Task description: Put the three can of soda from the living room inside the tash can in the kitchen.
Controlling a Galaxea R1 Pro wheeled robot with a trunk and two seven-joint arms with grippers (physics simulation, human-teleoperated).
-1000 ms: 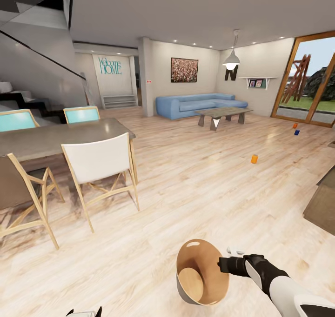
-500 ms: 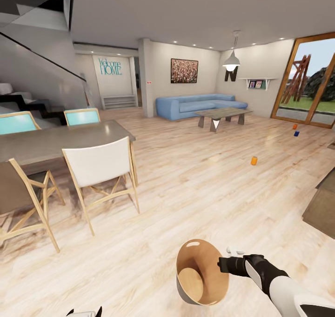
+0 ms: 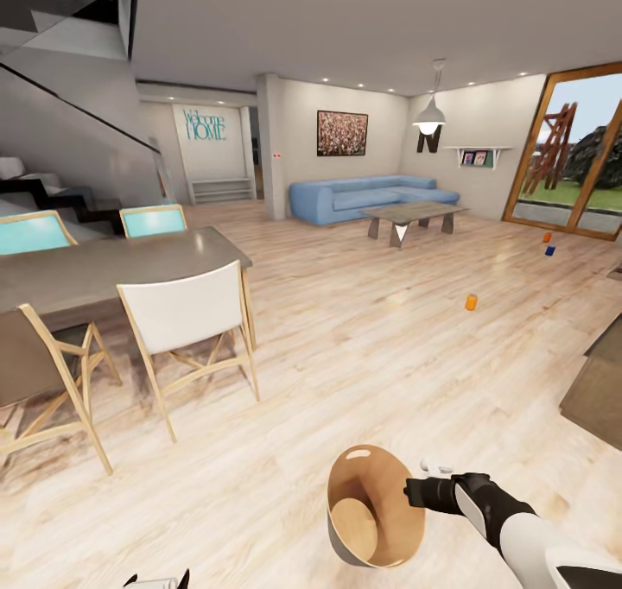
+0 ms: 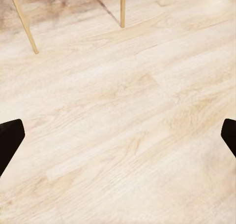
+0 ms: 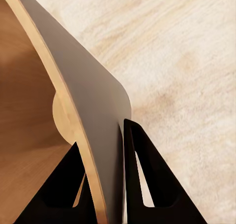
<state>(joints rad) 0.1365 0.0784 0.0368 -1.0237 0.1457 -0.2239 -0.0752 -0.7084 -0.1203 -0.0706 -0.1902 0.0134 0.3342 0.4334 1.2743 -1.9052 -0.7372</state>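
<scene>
My right gripper [image 3: 413, 491] is shut on the wall of the trash can [image 3: 373, 509], which I carry tilted low in front of me, its brown inside facing up. In the right wrist view the two fingers [image 5: 142, 165] pinch the grey wall [image 5: 93, 96], one inside and one outside. Far ahead on the pale wood floor stands an orange soda can [image 3: 471, 301]. Further right, near the glass door, another orange can [image 3: 547, 237] stands beside the dark blue can [image 3: 550, 250]. My left gripper [image 4: 118, 140] hangs open over bare floor.
A grey dining table [image 3: 104, 269] with a white chair [image 3: 186, 313] and turquoise chairs stands at the left. A blue sofa [image 3: 363, 196] and low coffee table [image 3: 413, 216] are at the back. A dark rug or step [image 3: 600, 382] lies at the right.
The whole view has shifted a little as the camera moves forward; table, chairs and cans sit slightly lower. The trash can stays held the same way.
</scene>
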